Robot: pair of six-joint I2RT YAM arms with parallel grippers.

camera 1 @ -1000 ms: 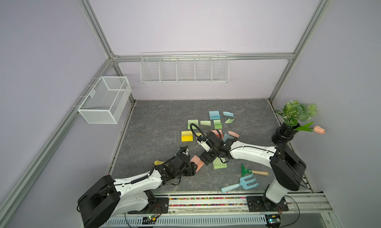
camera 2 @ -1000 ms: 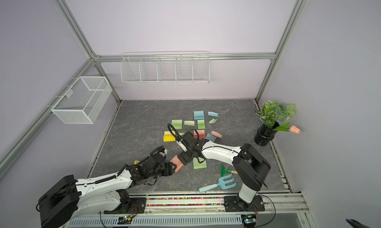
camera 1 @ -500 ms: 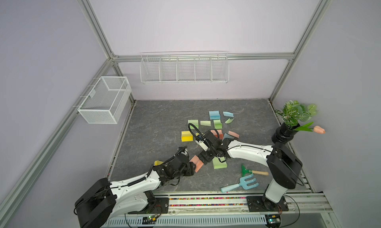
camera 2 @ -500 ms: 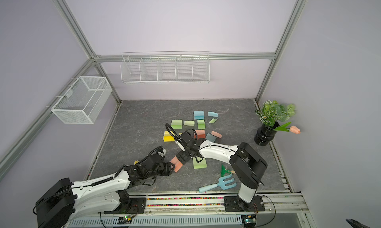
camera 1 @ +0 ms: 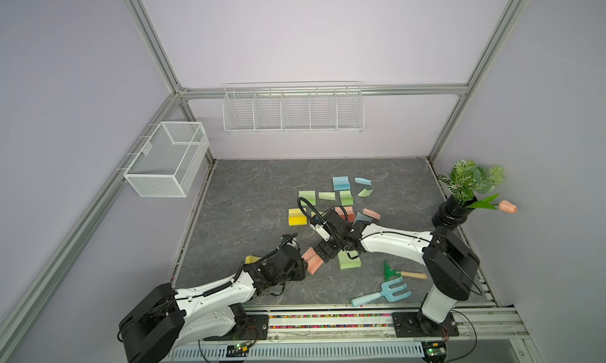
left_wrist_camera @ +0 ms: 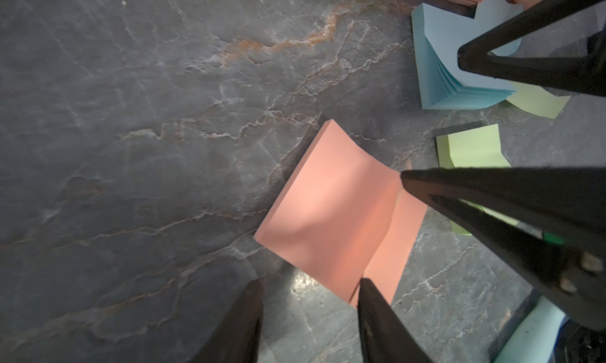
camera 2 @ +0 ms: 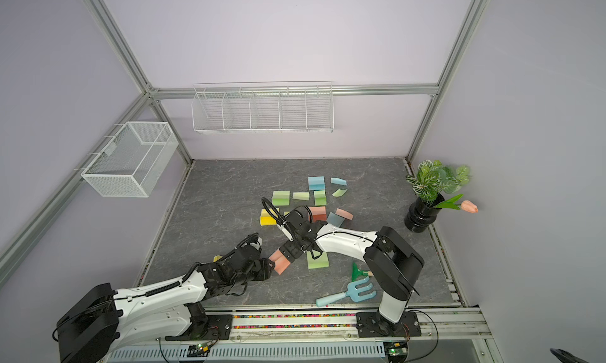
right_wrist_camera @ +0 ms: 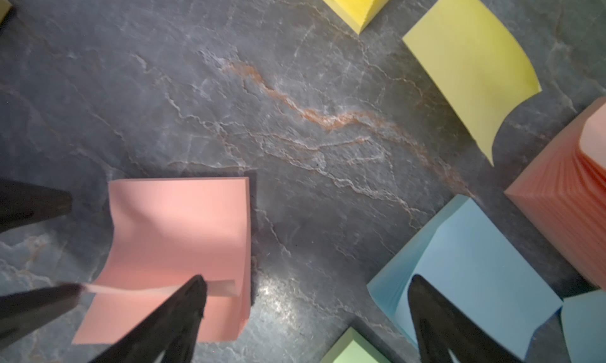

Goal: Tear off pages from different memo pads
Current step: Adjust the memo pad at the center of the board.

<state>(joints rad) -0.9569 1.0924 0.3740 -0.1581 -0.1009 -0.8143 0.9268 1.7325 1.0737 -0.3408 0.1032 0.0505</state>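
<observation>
A salmon memo pad lies on the dark table near the front, its top page curled up along one edge. My left gripper is open at the pad's corner, with one fingertip against the lifted page's edge and bare table in the gap. My right gripper is wide open. One of its fingers rests on the salmon pad, the other hangs over a blue pad. In both top views the two grippers meet at this pad. Further pads and loose pages in yellow, green and blue lie behind.
A green pad sits right beside the right gripper. A blue toy garden fork and a green trowel lie at the front right. A black vase with a plant stands by the right edge. Wire baskets hang on the walls.
The left gripper's jaws have narrowed at the salmon pad's corner. The right gripper has shifted slightly towards the pad. The pad itself has stayed in place.
</observation>
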